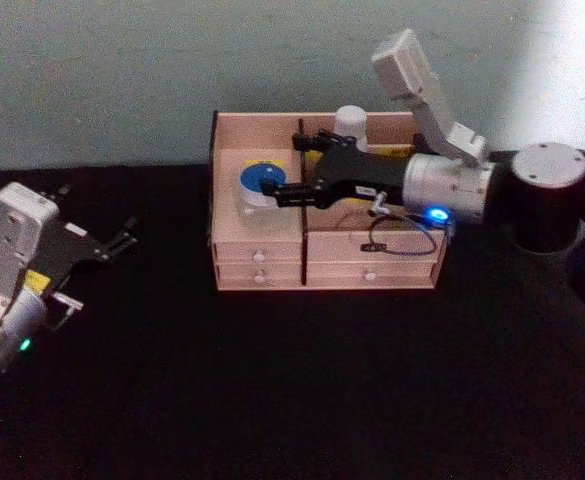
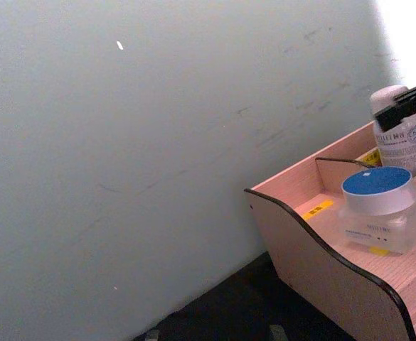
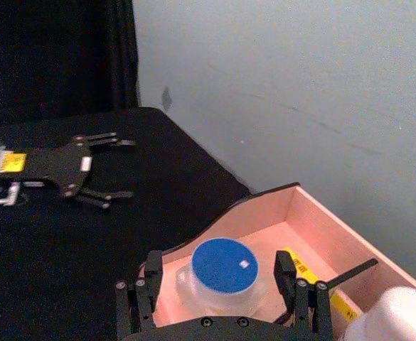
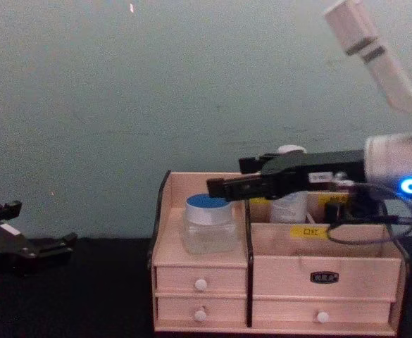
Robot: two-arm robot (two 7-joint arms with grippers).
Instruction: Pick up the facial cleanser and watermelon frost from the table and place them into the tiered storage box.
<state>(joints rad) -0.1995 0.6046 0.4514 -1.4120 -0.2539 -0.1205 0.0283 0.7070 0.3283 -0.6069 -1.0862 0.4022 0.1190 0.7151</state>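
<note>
A blue-lidded clear jar (image 2: 380,207) is sitting in the tiered storage box (image 2: 321,266), with a white bottle (image 2: 400,138) standing behind it, and a dark gripper tip (image 2: 412,99) is poking in toward the jar.

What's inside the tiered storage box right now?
The tiered storage box holds a blue-lidded clear jar in its left compartment, and a white bottle behind the divider on the right. The right gripper covers much of the right compartment; the drawers' contents are hidden.
</note>
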